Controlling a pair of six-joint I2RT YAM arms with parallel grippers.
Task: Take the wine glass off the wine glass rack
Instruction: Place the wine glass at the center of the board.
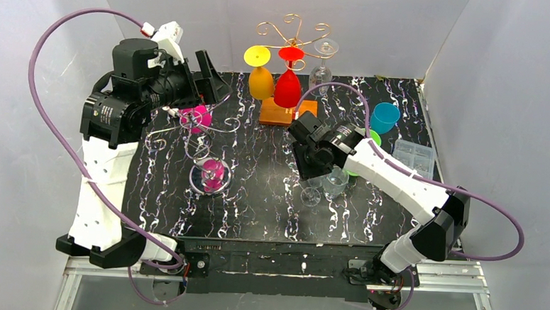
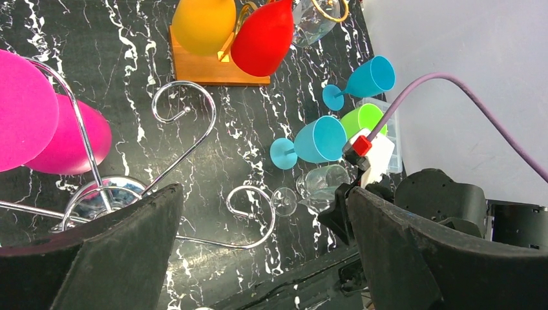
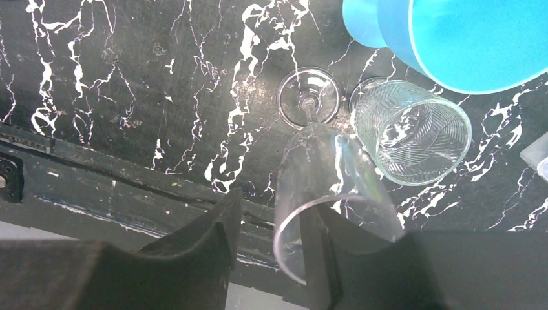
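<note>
A silver wire rack [image 1: 209, 174] stands at the left with a pink wine glass [image 1: 196, 117] hanging upside down on it; the glass also shows in the left wrist view [image 2: 68, 139]. My left gripper [image 1: 215, 88] hovers just above and behind this rack, open wide and empty [image 2: 265, 258]. A gold rack on a wooden base [image 1: 278, 111] at the back holds a yellow glass [image 1: 260, 80], a red glass [image 1: 288, 88] and a clear glass [image 1: 321, 72]. My right gripper [image 3: 268, 213] is open above a clear wine glass [image 3: 329, 187] that stands upright on the table [image 1: 311, 192]; its rim overlaps the right finger.
A patterned clear glass [image 3: 413, 129] stands right beside the clear wine glass. Two blue glasses [image 2: 320, 139] and a green one [image 2: 362, 119] stand behind it, and a clear plastic box [image 1: 413, 156] sits at the right. The near table edge is close below the right gripper.
</note>
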